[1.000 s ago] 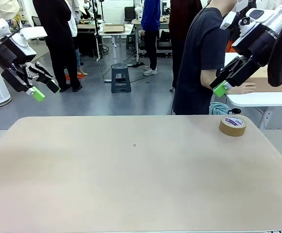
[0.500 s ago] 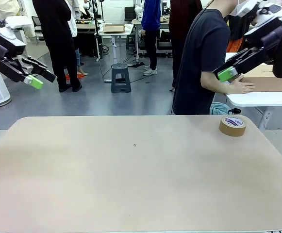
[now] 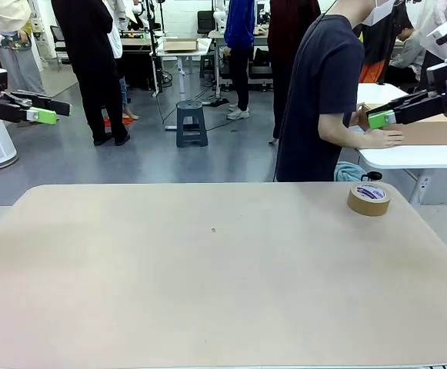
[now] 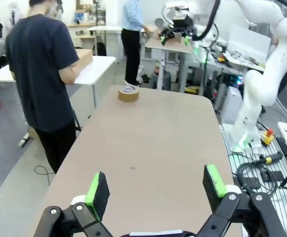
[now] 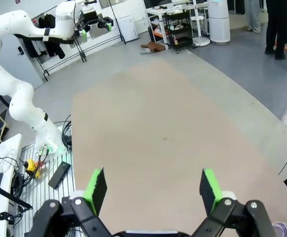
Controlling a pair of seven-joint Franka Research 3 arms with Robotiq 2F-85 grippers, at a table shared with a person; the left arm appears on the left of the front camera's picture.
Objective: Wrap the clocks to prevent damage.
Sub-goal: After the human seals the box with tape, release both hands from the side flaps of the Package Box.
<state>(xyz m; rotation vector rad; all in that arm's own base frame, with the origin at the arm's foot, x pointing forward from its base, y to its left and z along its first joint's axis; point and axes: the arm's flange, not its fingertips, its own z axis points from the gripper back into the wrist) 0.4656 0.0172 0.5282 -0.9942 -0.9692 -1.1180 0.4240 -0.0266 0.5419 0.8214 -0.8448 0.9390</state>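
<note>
The clocks are out of view. My left gripper [image 3: 52,110] hangs high off the table's far left corner, level and open, with nothing between its green pads. In its own wrist view the left gripper [image 4: 155,182] looks along the bare tan table [image 4: 148,143]. My right gripper [image 3: 378,114] is raised at the far right, open and empty, close to the hands of a person [image 3: 319,100] in a dark T-shirt. From the right wrist, the open right gripper [image 5: 152,184] looks down on the table [image 5: 153,123].
A roll of brown tape [image 3: 368,199] lies near the table's far right corner, also seen as the tape [image 4: 129,94] from the left wrist. The person's hands rest on a cardboard box [image 3: 432,131] on a white side table [image 3: 415,157]. Other people stand farther back.
Both arms have risen and swung outward toward the picture's edges. Their grippers have turned from pointing down to level, staying open. The tape has not moved.
</note>
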